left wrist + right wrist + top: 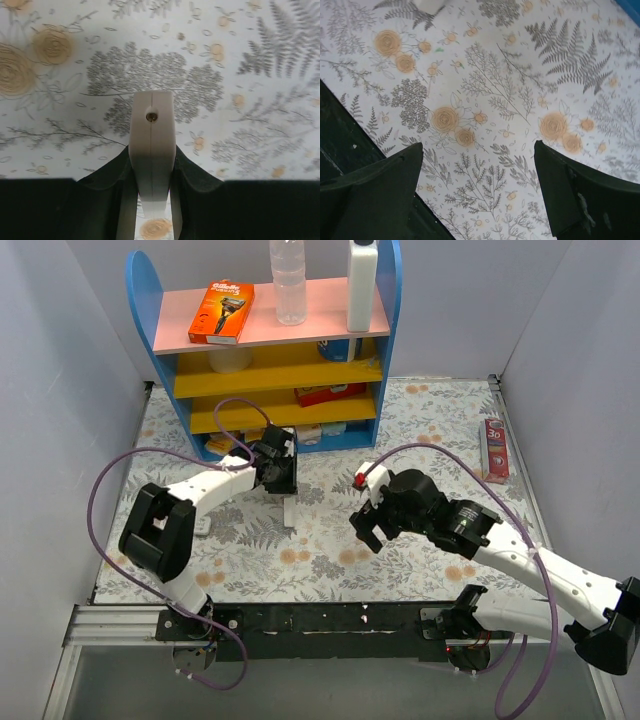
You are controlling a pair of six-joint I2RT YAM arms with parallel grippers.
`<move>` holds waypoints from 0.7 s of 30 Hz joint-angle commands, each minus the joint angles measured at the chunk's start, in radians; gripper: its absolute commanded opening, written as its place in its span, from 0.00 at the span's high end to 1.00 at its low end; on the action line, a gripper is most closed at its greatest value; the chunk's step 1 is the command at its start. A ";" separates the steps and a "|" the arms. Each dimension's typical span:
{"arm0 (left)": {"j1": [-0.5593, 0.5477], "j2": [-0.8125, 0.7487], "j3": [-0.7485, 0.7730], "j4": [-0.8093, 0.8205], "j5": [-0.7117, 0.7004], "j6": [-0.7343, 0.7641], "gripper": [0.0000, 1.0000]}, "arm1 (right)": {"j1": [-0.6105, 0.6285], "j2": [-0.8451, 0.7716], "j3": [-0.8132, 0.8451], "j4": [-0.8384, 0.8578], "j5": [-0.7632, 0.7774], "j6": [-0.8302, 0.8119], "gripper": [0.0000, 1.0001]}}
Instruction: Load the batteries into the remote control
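Your left gripper [151, 174] pinches the remote control [151, 131]
It is mid-table, just near of the shelf [270, 332]; your right gripper [477, 187] hangs to its right, spread wide over the floral cloth [490, 75]

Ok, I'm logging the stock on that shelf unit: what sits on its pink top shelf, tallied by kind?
Bottles: 2 (clear bottle, white bottle)
Razor pack: 1
Total: 3
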State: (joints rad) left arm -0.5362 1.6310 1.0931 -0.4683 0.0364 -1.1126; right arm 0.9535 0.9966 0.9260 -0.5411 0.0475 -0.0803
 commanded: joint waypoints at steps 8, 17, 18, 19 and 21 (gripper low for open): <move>-0.047 0.300 0.292 -0.387 -0.397 0.148 0.86 | -0.107 -0.111 -0.088 -0.079 0.293 0.367 0.02; -0.105 0.448 0.369 -0.443 -0.412 0.080 0.40 | -0.133 -0.177 -0.142 -0.068 0.331 0.464 0.02; -0.107 0.448 0.370 -0.441 -0.408 0.074 0.36 | -0.133 -0.188 -0.142 -0.068 0.336 0.461 0.02; -0.111 0.446 0.378 -0.444 -0.400 0.062 0.31 | -0.134 -0.194 -0.144 -0.068 0.350 0.455 0.02; -0.116 0.441 0.387 -0.444 -0.389 0.045 0.18 | -0.134 -0.214 -0.147 -0.065 0.360 0.450 0.02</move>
State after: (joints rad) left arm -0.6327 2.0331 1.4826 -0.9119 -0.4076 -1.0065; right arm 0.8246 0.8288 0.7868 -0.6285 0.3542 0.3466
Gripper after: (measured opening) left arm 0.710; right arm 0.982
